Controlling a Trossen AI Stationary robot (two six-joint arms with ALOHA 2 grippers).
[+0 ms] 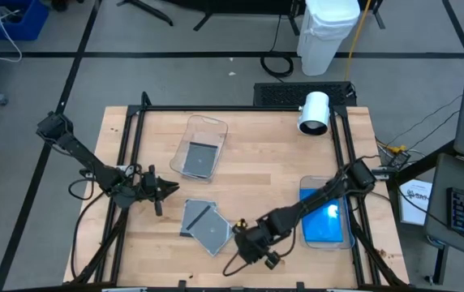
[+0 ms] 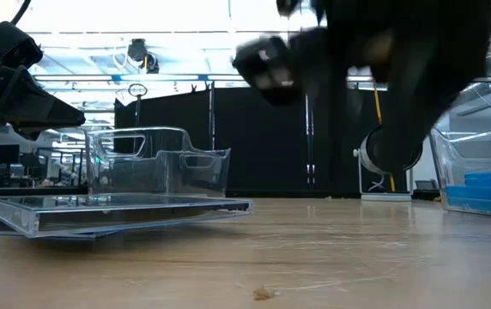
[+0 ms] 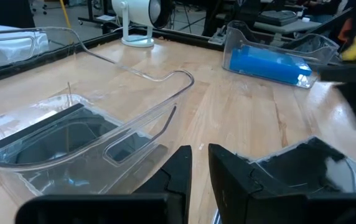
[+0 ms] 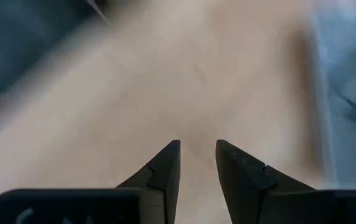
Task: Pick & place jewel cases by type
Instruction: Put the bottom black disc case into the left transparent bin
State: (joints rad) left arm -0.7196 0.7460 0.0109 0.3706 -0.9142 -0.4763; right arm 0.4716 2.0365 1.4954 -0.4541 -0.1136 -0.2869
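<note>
Readable text: none could be made out in any view.
Jewel cases [image 1: 204, 225]: no legible label.
Paper sheet [image 1: 414, 200] beside the worktop [image 1: 264, 162]: print was too small to read.

Bright overhead light glares off my counter [image 3: 240, 106]; my right wrist's view is smeared with blur, the low view backlit.
</note>
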